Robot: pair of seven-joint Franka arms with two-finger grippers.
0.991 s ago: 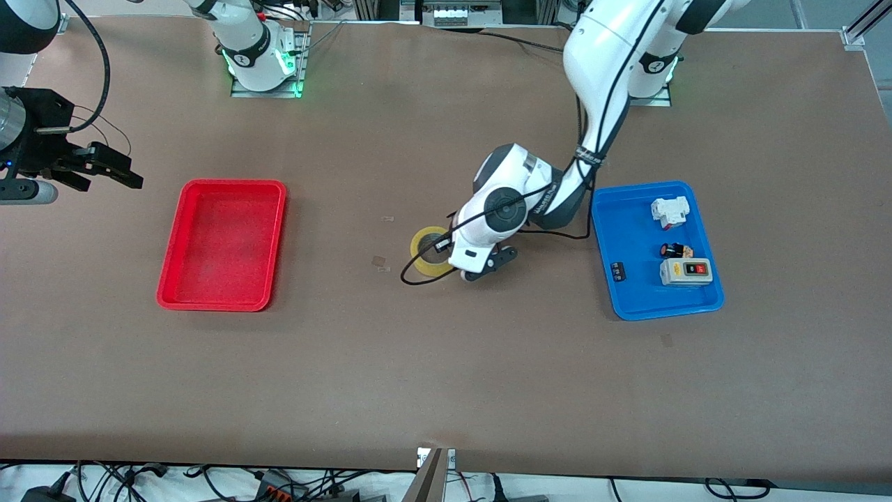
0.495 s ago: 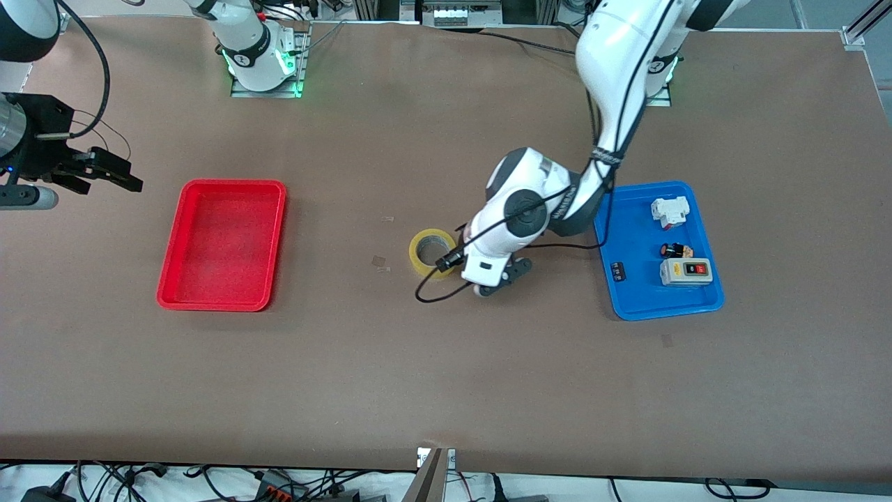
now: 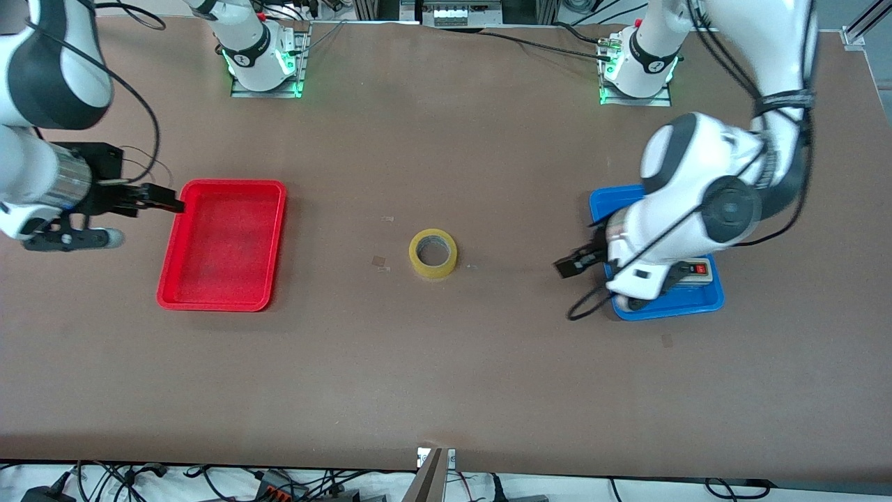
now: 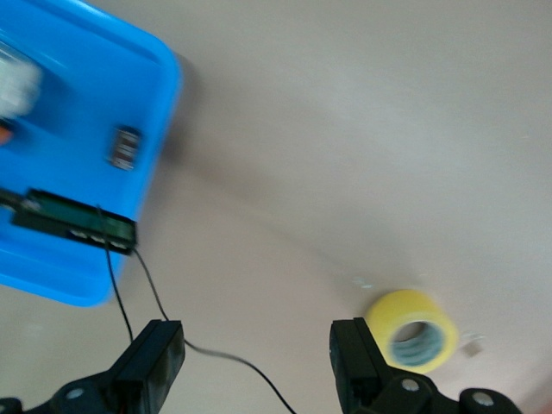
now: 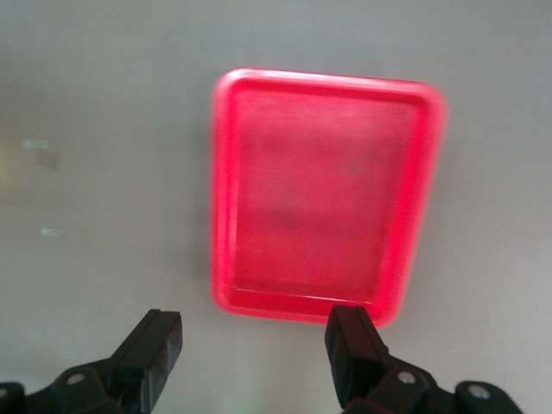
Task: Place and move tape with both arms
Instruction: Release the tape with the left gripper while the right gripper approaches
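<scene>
Jaws gaping empty, the left gripper [image 3: 566, 265] is hovering by the blue plastic tray [image 3: 601, 202], leaving the translucent yellow tape roll [image 3: 433, 253] lying flat mid-table [image 3: 446, 376] for the equally wide-open right gripper [image 3: 167, 202] at the red plastic tray [image 3: 223, 244].

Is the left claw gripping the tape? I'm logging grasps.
No, the left claw hangs open by the blue tray, apart from the tape.

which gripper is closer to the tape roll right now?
Left. The left gripper, open, hangs over the table between the tape and the blue tray. The right gripper, open, is at the red tray's edge, farther off.
</scene>
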